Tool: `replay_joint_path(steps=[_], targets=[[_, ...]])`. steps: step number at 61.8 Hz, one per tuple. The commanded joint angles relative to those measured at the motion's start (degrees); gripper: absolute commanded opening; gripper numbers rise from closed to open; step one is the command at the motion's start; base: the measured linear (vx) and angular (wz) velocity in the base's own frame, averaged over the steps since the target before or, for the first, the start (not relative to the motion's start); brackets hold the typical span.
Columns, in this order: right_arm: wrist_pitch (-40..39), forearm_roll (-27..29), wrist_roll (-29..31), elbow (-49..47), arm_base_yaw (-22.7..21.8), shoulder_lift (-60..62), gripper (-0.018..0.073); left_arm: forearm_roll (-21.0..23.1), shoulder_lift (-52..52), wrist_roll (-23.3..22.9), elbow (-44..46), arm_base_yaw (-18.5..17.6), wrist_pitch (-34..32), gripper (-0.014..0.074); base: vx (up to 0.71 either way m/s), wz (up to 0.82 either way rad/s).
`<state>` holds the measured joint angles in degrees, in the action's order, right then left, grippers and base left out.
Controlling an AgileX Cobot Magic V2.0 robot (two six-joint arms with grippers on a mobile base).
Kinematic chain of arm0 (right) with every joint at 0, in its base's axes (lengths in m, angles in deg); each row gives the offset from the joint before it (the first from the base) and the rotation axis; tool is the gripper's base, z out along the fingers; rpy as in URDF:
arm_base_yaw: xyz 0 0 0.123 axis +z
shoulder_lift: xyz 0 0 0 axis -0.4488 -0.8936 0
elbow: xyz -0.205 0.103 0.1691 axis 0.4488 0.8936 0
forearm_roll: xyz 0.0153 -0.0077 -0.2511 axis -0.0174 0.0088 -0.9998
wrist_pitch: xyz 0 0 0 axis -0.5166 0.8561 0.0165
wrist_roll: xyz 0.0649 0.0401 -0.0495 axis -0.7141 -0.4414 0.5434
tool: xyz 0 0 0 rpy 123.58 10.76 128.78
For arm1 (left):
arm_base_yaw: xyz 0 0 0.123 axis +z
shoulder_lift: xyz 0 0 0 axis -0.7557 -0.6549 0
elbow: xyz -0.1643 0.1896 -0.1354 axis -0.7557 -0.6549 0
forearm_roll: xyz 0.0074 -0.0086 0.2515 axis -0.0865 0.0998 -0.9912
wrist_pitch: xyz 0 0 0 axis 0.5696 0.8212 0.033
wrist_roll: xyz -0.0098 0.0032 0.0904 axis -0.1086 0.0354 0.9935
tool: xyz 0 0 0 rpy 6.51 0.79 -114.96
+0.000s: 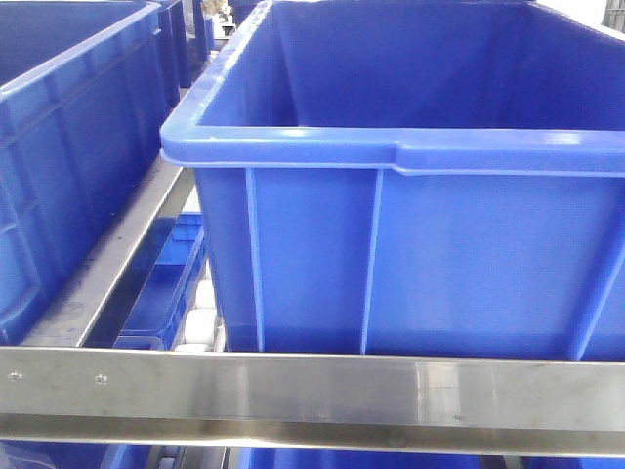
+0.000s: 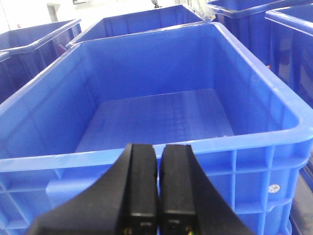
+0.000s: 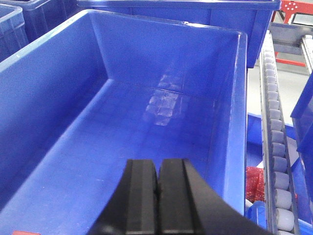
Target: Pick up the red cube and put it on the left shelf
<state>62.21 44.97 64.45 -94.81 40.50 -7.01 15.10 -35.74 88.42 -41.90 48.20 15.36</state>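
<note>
The steel shelf rail point(image 1: 293, 386) with small rivets runs across the bottom of the front view, and a side rail point(image 1: 117, 264) leads back between the crates. No clear red cube shows. Only a thin red sliver point(image 3: 24, 232) sits at the bottom edge of the right wrist view, inside the crate, and I cannot tell what it is. My left gripper point(image 2: 158, 191) is shut and empty, just in front of a large blue crate's point(image 2: 161, 147) near rim. My right gripper point(image 3: 157, 196) is shut and empty, above another blue crate's floor point(image 3: 146, 127).
A large blue crate point(image 1: 420, 147) fills the front view, with another crate point(image 1: 68, 127) to its left. More blue crates stand behind. A grey roller track point(image 3: 276, 147) runs along the right of the right wrist view, with a speckled red thing point(image 3: 254, 182) beside it.
</note>
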Motion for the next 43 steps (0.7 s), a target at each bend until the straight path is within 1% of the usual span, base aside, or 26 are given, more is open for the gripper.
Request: replay_joint_path(steps=[1,16,27,43], targets=[[-4.54,-0.85,0.7,-1.71,-0.43,0.22,0.006,0.27,-0.4,0.03,-1.26,-0.31,-5.2,0.0106,0.0,0.0],[-4.54,-1.43,0.7,0.24,-1.0,3.43,0.006,0.27,-0.4,0.03,-1.26,-0.31,-5.2,0.0106,0.0,0.0],[-4.54,-2.2,0.7,4.84,-3.73,9.44,0.006,0.27,-0.4,0.03,-1.26,-0.31,-5.2,0.0106,0.0,0.0],[-4.54,-2.2,0.7,15.06,-7.82,20.93,0.006,0.27,-0.4,0.03,-1.26,-0.31,-5.2,0.0106,0.0,0.0]])
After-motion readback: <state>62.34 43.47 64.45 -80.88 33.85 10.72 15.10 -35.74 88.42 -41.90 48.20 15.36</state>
